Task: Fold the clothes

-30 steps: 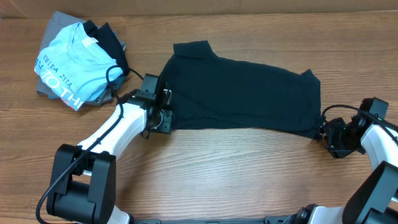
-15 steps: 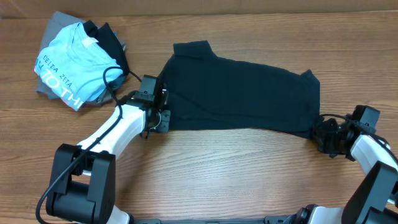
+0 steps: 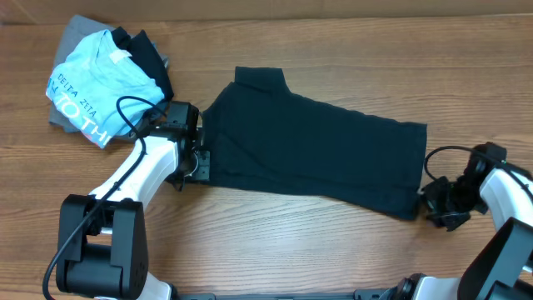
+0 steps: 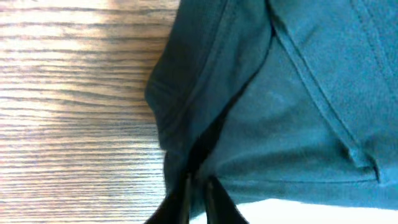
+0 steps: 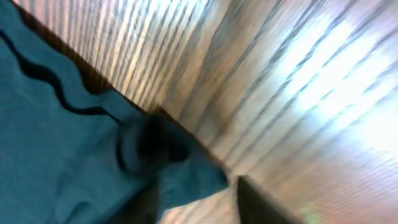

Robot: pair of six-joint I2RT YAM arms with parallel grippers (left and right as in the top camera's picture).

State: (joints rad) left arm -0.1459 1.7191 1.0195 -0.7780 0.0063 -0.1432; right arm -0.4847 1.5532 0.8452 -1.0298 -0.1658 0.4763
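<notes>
The dark navy T-shirt (image 3: 316, 150) lies flat and folded lengthwise across the middle of the table, tilted down to the right. My left gripper (image 3: 198, 162) is at its left edge. In the left wrist view the fingers (image 4: 198, 196) are shut on a bunched fold of the shirt (image 4: 298, 112). My right gripper (image 3: 426, 204) is at the shirt's front right corner. In the blurred right wrist view its fingers (image 5: 199, 199) are apart, with the shirt's corner (image 5: 186, 177) lying between them on the wood. The chest logo is hidden.
A pile of other clothes sits at the back left: a light blue T-shirt with white lettering (image 3: 96, 79) on a grey garment (image 3: 60, 117), with a dark garment (image 3: 150, 54) beside them. Bare wooden table (image 3: 291, 250) runs along the front.
My left gripper has pulled the shirt's left edge to the left. The shirt's right end has swung toward the front. My right gripper has moved slightly frontward.
</notes>
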